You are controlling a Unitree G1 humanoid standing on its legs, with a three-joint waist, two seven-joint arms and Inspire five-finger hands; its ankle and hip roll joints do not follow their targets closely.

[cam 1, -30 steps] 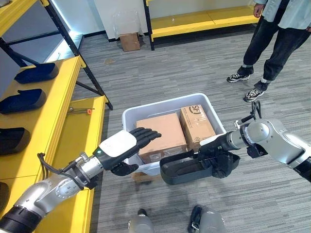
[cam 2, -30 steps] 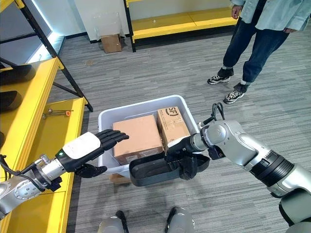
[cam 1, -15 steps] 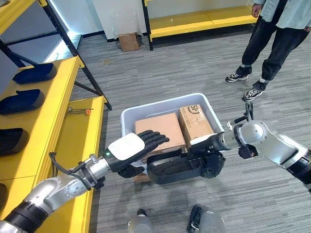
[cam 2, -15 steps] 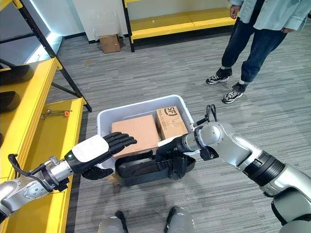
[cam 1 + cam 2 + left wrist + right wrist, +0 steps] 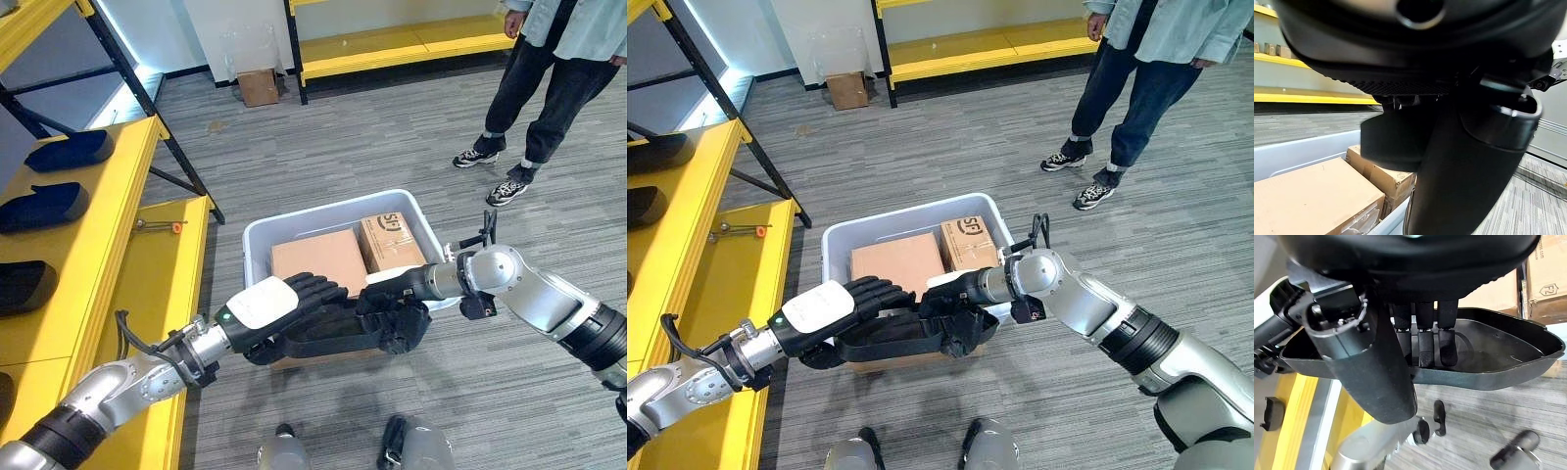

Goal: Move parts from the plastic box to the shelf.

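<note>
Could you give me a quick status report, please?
Right robot hand gripping black part. Left robot hand at its other end, grip unclear. Part in front of box. Person beyond.

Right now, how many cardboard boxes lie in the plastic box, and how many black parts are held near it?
Cardboard boxes: 2, one larger and one smaller
Black parts: 1
Total: 3

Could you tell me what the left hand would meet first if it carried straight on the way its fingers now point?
Probably the black part itself: the left hand already reaches onto its end, opposite the right hand that holds it. Further along that line is the right hand.
</note>
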